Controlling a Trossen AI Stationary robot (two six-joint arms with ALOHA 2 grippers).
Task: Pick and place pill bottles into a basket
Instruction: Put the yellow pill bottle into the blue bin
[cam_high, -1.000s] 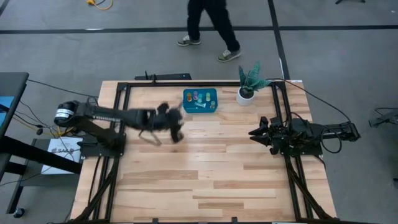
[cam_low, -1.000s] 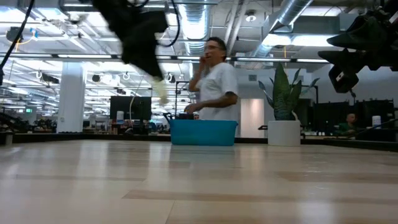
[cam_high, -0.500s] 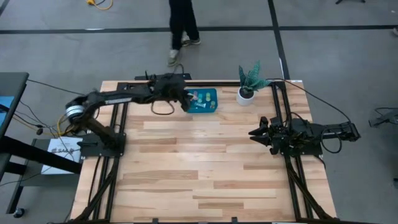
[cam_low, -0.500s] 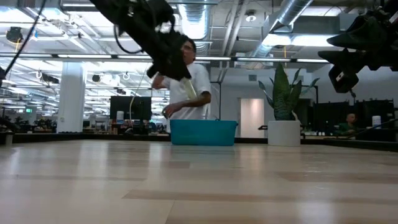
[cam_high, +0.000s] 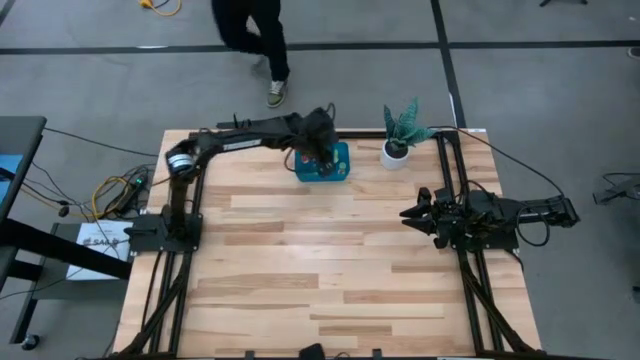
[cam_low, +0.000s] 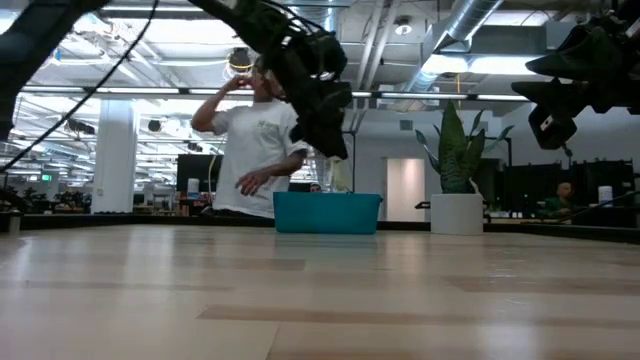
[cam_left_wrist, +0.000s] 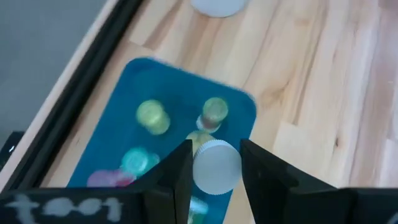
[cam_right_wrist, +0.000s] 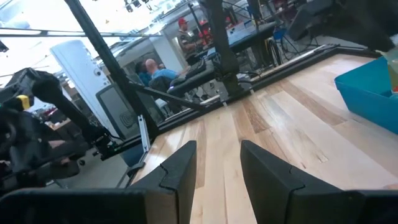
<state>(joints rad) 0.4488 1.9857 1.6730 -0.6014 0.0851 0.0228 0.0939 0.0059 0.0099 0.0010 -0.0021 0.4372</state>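
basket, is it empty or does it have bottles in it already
Not empty. The left wrist view shows several pill bottles inside the basket, under the left end effector holding a white-capped bottle.

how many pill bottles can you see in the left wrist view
About 5, some possibly hidden: one white-capped bottle held in the left gripper above the basket, two yellow-green mid-basket, a teal and a pink one by the fingers.

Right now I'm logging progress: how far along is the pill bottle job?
Several pill bottles already sit in the basket. The left gripper holds a white-capped bottle above the basket, not yet released. No bottles show on the table; the right gripper waits open at the right side.
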